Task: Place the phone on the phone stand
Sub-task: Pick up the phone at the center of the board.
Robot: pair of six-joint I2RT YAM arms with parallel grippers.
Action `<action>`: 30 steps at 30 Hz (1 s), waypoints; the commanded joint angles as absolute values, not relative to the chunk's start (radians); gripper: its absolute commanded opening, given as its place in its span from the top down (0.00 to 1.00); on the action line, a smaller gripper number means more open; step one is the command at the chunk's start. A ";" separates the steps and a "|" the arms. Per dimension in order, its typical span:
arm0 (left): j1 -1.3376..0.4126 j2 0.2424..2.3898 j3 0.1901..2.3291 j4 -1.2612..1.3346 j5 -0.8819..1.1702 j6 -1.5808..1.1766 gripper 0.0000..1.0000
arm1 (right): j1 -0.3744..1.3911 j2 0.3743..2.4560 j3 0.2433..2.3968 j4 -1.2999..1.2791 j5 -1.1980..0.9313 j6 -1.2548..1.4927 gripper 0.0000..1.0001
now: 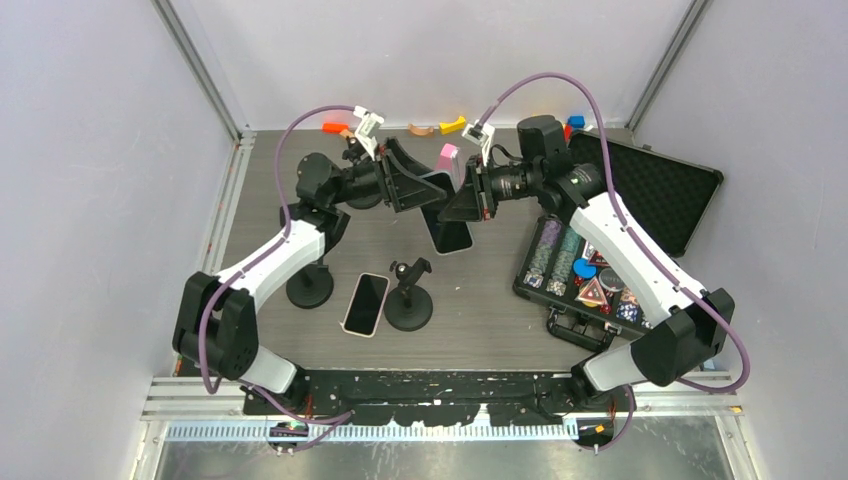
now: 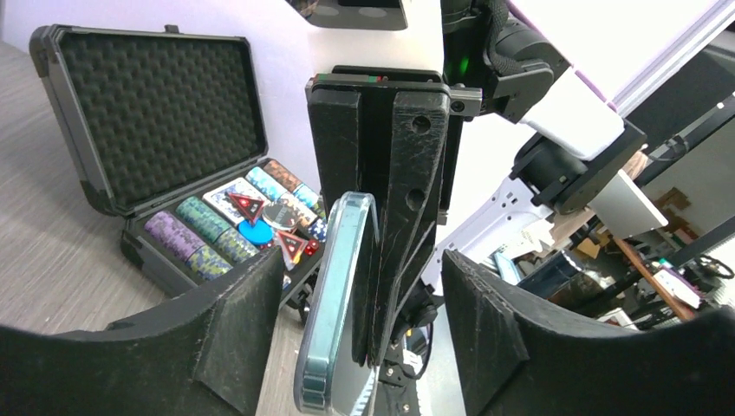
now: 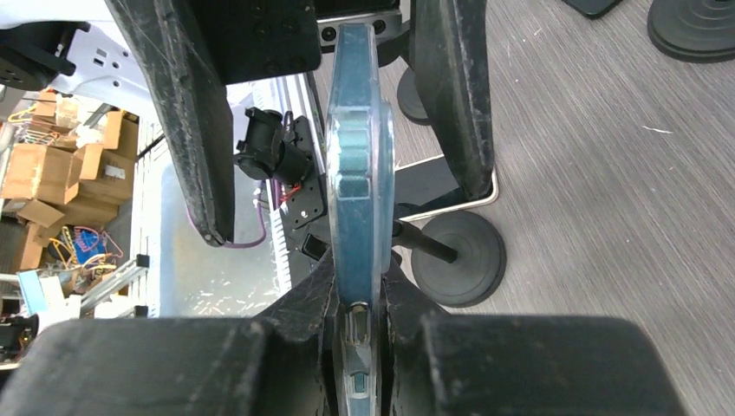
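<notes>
Phone (image 2: 340,277) is up off the worktop (image 1: 480,310), pinched tight in the right claw (image 3: 355,303) with the left claw (image 2: 357,325) spread wide around it, so I'd close left squarely before right releases, then head for the phone stand (image 1: 408,298).

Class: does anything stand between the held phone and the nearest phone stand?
Nothing visible. The phone, clamped in the right tool, has only bare table between it and the stand; a second phone lies beside the stand.
</notes>
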State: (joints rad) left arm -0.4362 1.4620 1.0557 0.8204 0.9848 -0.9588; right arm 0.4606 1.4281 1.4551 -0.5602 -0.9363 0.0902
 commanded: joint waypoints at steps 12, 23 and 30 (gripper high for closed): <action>-0.443 1.450 1.004 1.012 0.993 -1.056 0.57 | 0.443 1.419 1.470 -0.411 -1.030 0.187 1.00; -0.443 1.460 1.014 1.003 0.989 -1.057 0.86 | 0.443 1.416 1.440 -0.413 -1.029 0.168 1.00; -0.437 1.446 1.000 0.996 0.973 -1.055 1.00 | 0.443 1.407 1.417 -0.438 -1.001 0.139 0.96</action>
State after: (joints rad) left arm -0.4389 1.4876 0.9997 0.9607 0.9981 -1.0679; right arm 0.4473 1.4361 1.4231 -0.4484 -1.0248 0.1547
